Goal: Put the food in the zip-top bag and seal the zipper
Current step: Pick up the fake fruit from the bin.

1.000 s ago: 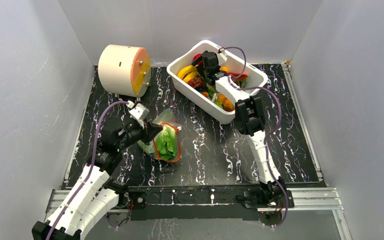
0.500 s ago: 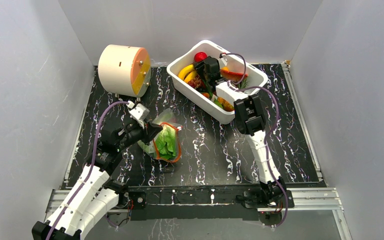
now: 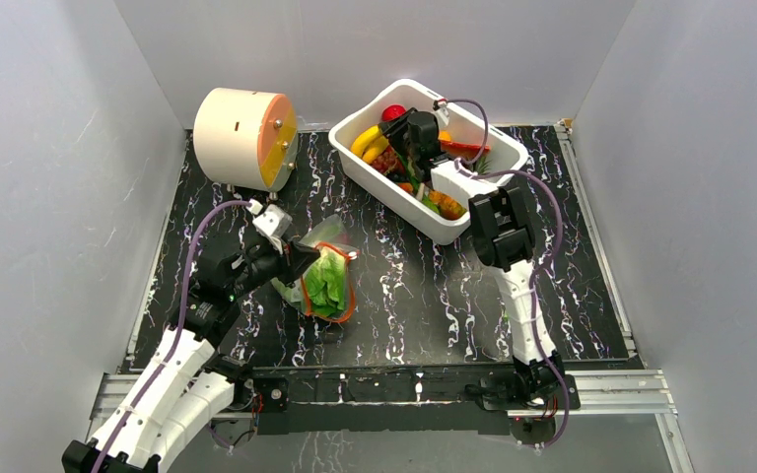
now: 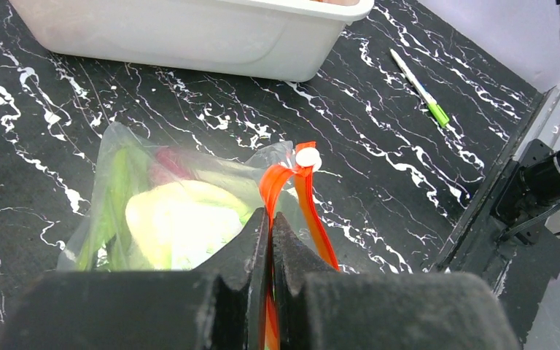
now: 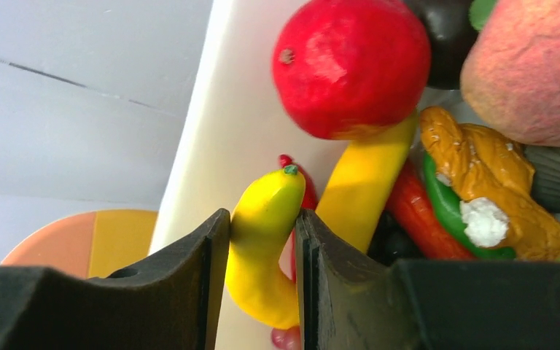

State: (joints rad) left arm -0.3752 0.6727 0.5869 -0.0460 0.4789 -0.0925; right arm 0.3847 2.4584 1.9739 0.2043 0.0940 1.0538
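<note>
While the left gripper pinches the zipper, jaws pressed flat together on the orange strip, the bag lies on the black marbled table, left of centre and just ahead of the left arm. Its mouth stands open, the strip bowed into a loop with a small white slider at the loop's far end. Greens lie inside the bag. A dim red piece shows through the plastic beside them, too blurred to name.

The right gripper is down in the tub, near its far-left corner, clamped on a banana. Both fingers touch its sides, and its green-tipped end pokes out past them. The tub's white wall lies close behind the banana. A red fruit sits just beyond the fingertips, resting on a second yellow piece that runs alongside the right finger. Further right are a brown piece with green and white on it and a pink piece at the edge of view.

The tub's near wall stands between the banana and the bag. A cream cylinder lies on its side at the table's far left, its orange face turned toward the tub. A green-tipped pen lies on the table to the right of the bag, well apart from it.
</note>
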